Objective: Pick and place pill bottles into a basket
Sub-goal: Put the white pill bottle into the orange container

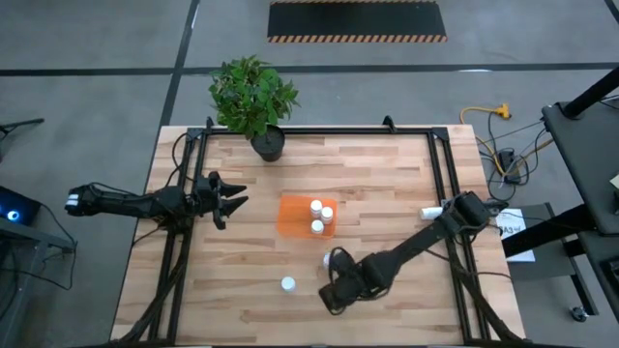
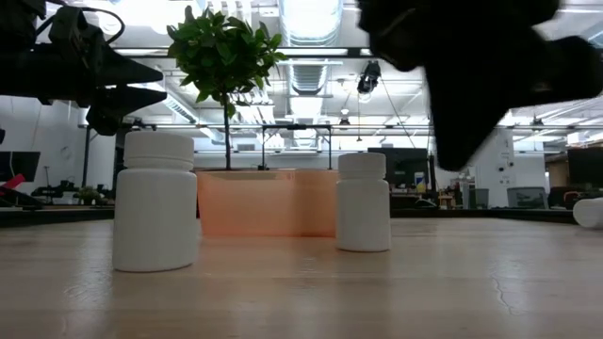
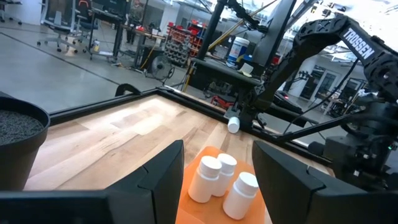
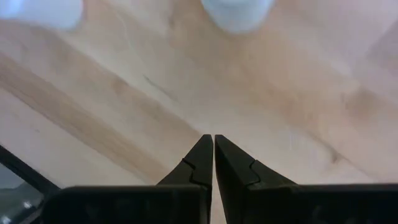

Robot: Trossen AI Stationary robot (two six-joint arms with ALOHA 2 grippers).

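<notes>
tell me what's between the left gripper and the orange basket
Only bare tabletop lies between the left gripper and the basket, as the high view shows.

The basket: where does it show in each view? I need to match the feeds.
High view: basket at table centre, three bottles inside.
Low view: orange wall behind the two standing bottles.
Left wrist view: at the bottom, between the left pincer's fingers.
Right wrist view: not in it.
Shared landmark: the plant pot, also in the left wrist view.
</notes>
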